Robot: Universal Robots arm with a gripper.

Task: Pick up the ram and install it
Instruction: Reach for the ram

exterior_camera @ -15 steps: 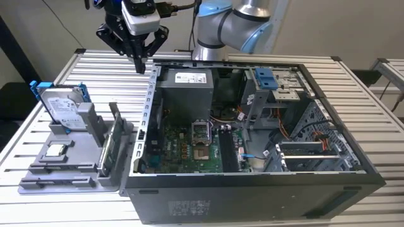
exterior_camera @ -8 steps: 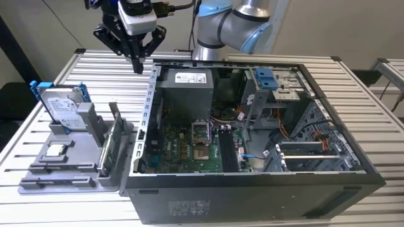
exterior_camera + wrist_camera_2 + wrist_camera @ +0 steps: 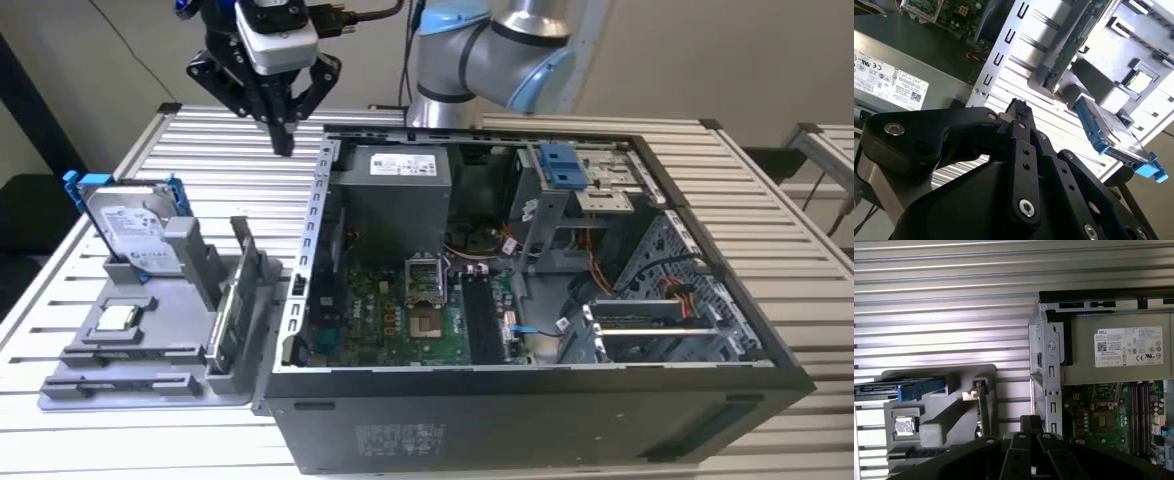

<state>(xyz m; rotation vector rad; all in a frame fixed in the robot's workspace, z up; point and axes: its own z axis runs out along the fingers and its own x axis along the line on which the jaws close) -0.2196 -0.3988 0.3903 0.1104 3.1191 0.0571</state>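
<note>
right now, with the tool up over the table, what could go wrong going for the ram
1. The tool is shut and holds nothing. Lowered like this, it would likely strike the ram's top edge rather than straddle it.
2. The ram stands on edge in the gray holder, near the upright card. The tool's wide linkage may clip that card on the way down.

Ram (image 3: 227, 320) top clear; upright card nearby.
</note>
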